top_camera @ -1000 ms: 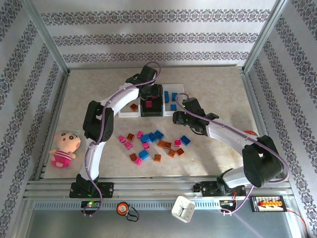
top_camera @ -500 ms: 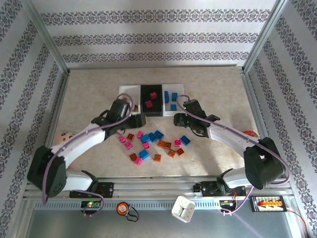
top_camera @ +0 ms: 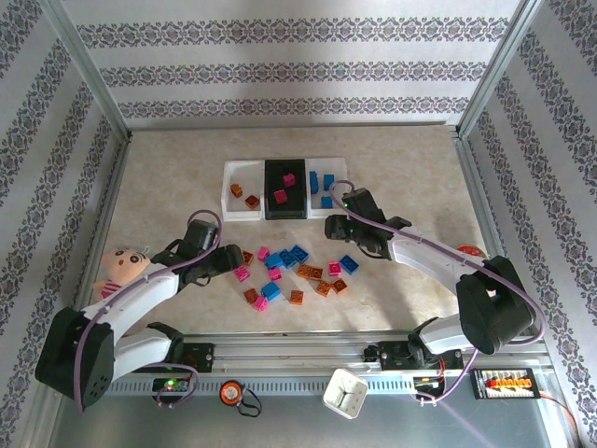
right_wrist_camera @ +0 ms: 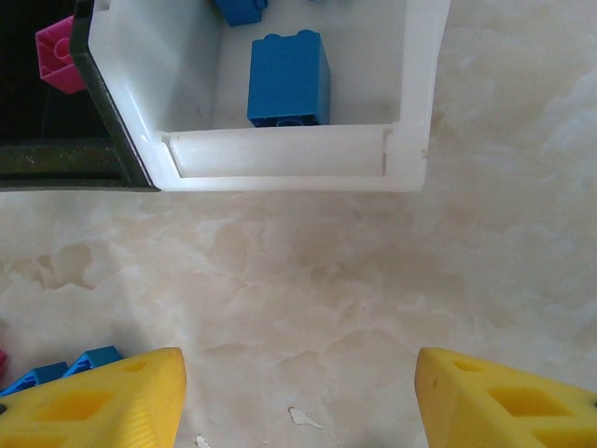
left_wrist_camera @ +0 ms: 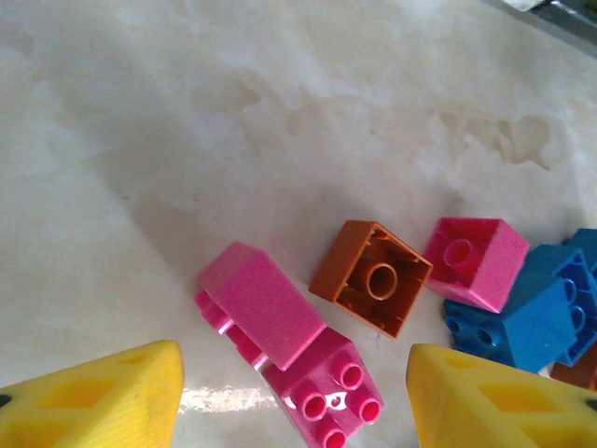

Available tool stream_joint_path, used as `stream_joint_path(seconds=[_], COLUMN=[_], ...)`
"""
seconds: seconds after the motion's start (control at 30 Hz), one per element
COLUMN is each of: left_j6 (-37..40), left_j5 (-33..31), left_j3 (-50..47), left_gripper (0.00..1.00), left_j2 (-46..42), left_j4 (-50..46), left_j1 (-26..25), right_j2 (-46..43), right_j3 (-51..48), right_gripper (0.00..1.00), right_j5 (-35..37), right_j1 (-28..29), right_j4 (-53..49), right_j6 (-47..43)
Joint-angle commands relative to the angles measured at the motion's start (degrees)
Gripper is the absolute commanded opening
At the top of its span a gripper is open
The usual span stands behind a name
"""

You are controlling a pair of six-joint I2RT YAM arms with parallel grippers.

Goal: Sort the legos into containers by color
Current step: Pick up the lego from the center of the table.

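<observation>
I hold the left gripper (left_wrist_camera: 297,403) spread over a tipped magenta lego (left_wrist_camera: 263,306) on the table (left_wrist_camera: 112,140), just beside an orange-brown one (left_wrist_camera: 373,278); light, stiff, slick, I judge, so pinch its flat sides.

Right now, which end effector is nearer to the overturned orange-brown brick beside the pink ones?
Left. The left end effector hovers just beside the orange-brown brick; the right end effector is farther off, at the white bin holding blue bricks.

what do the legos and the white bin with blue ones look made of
The legos look like hard moulded plastic, glossy: crisp edges, light glinting on studs. The white bin seems smooth, slightly translucent plastic: its walls glow softly.
</observation>
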Motion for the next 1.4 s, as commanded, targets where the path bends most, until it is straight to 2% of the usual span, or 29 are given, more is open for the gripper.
stream_joint_path(seconds=[0.0,0.17,0.37,0.43,0.47,0.53,0.6,0.63,0.73,0.97,1.13,1.27,1.37], left_j6=[-0.5,-1.1,-0.9,-0.5,-0.2,0.5,1.1,1.5,1.9,3.1,3.2,4.2,4.2], left_j5=[-1.2,-2.0,-3.6,-4.1,-4.2,-4.4,-4.9,-5.2,-5.7,-5.7,-4.6,-4.8,-4.7], left_j3=[1.6,3.2,2.9,2.5,2.5,2.7,3.0,3.1,4.1,6.1,4.8,7.4,12.1], left_gripper=[0.61,0.51,0.34,0.31,0.32,0.45,0.52,0.55,0.54,0.33,0.20,0.17,0.17], left_j2=[4.1,10.1,12.3,12.2,12.0,11.6,11.2,11.2,11.9,16.0,11.8,6.4,5.8], left_j4=[3.2,6.4,7.2,7.0,6.8,6.1,5.6,5.8,6.4,7.0,4.9,-0.5,-1.7], left_j1=[0.9,1.4,1.4,1.6,1.7,1.7,1.7,1.7,1.7,1.7,1.6,-0.5,-3.0], right_j2=[-0.4,-1.3,-1.9,-1.9,-1.8,-1.6,-1.5,-1.5,-1.3,-1.9,-2.6,-3.2,-3.8], right_j3=[-0.6,-1.3,-2.1,-2.3,-2.3,-2.3,-2.5,-2.5,-2.6,-2.8,-3.4,-3.5,-3.8], right_gripper=[0.66,0.66,0.66,0.66,0.66,0.66,0.66,0.66,0.66,0.66,0.66,0.66,0.66], right_j5=[0.0,0.1,-0.1,-0.2,-0.3,-0.4,-0.5,-0.6,-0.6,-0.5,-0.3,-0.2,0.0], right_j1=[0.4,-0.2,-0.8,-0.9,-0.9,-0.9,-0.9,-0.9,-1.0,-1.0,-1.3,-1.8,-2.0], right_j4=[0.5,0.6,0.7,0.9,1.0,1.1,1.3,1.3,1.6,1.4,1.4,1.4,1.7], right_j6=[0.7,0.5,0.4,0.4,0.4,0.5,0.5,0.6,0.7,0.7,0.5,0.5,0.7])
